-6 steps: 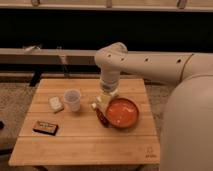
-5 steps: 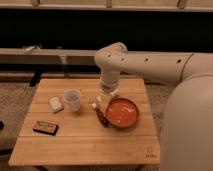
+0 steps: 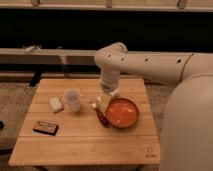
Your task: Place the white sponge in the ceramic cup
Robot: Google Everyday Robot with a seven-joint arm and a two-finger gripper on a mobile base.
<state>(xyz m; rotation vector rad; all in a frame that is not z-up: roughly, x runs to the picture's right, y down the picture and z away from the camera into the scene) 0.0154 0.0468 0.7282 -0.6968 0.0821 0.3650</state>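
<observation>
**Sponge lies past the cup from the gripper**

Gripper (image 3: 103, 101) hangs wrist-down over the middle of the wooden table (image 3: 90, 145), just beside the rim of the orange-red bowl (image 3: 121, 113). Its jaws are spread wide and nothing sits between them.

The white sponge (image 3: 56, 104) lies flat on the table toward the left of the view. It is just beside the ceramic cup (image 3: 72, 99), which stands upright between the sponge and the gripper. My judgement is that the reach must pass over or around the cup without knocking it, then come straight down on the sponge. The sponge is squarish, so it offers no clear long axis to line the jaws against.

The fingertips blur into a small pale yellowish item with red (image 3: 99, 112) lying under them, and I cannot tell whether they touch it. The cup's inside is only partly visible. A black labelled block (image 3: 45, 128) lies nearer the front edge, apart from the sponge.
</observation>
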